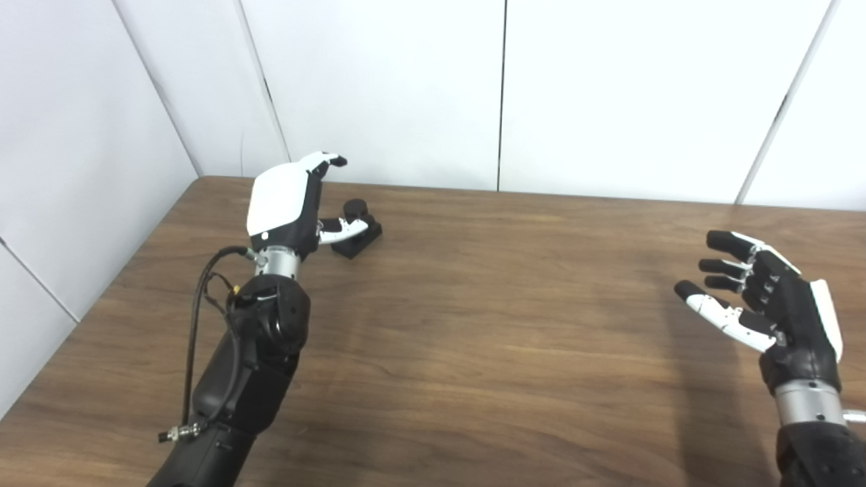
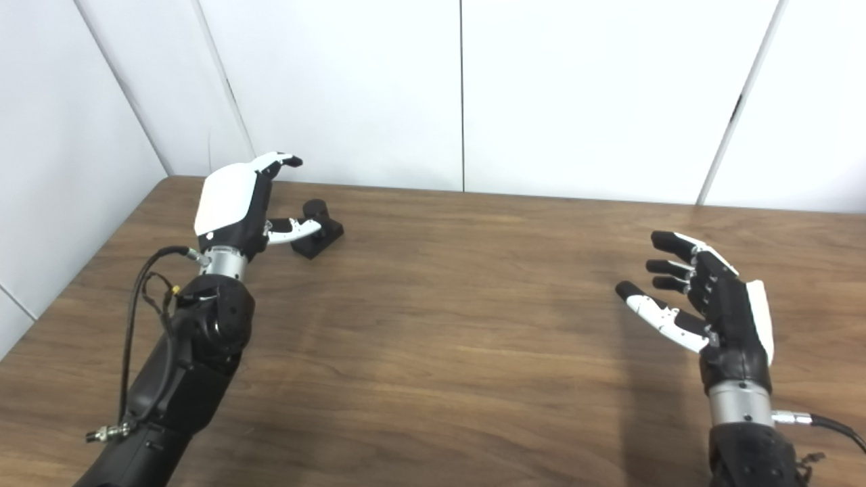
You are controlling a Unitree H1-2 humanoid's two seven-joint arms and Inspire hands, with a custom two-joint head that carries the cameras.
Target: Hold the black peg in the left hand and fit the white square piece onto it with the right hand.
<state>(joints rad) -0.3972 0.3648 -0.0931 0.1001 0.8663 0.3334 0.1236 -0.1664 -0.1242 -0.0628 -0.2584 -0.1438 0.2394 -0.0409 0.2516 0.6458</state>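
Observation:
The black peg (image 1: 357, 230) stands on its square base at the far left of the wooden table (image 1: 473, 304). My left hand (image 1: 287, 203) is right beside it on its left, open, with the thumb reaching in front of the peg and the fingers curved above; whether it touches the peg I cannot tell. My right hand (image 1: 764, 297) hovers open over the right side of the table, palm turned left, fingers spread, holding nothing. No white square piece shows in either view.
White wall panels (image 1: 500, 95) close off the back and left edges of the table. A black cable (image 1: 199, 318) loops off my left forearm.

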